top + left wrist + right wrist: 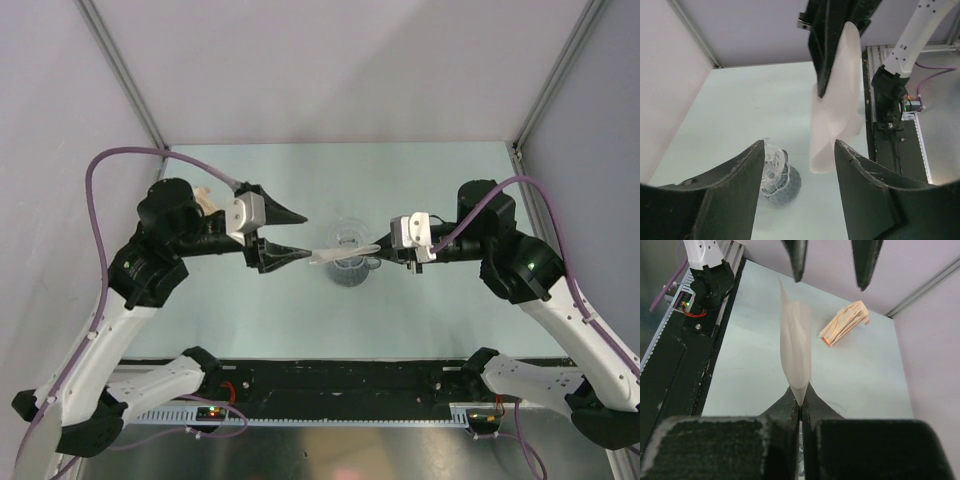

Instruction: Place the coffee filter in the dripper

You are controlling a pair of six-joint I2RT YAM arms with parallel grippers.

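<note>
The right fingers (785, 407) pinch one edge of the coffee filter (340, 254), holding it in the air over the dripper (352, 275) on the tabletop (450, 180); the left fingers (285, 254) stand wide at its left end, gripping nothing, probably to take hold of it.

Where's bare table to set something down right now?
Bare: the far table strip along the back wall, and the near strip between dripper and black rail. Crowded: centre, where left gripper, right gripper and coffee filter meet above the dripper. The tan stack sits far left.
</note>
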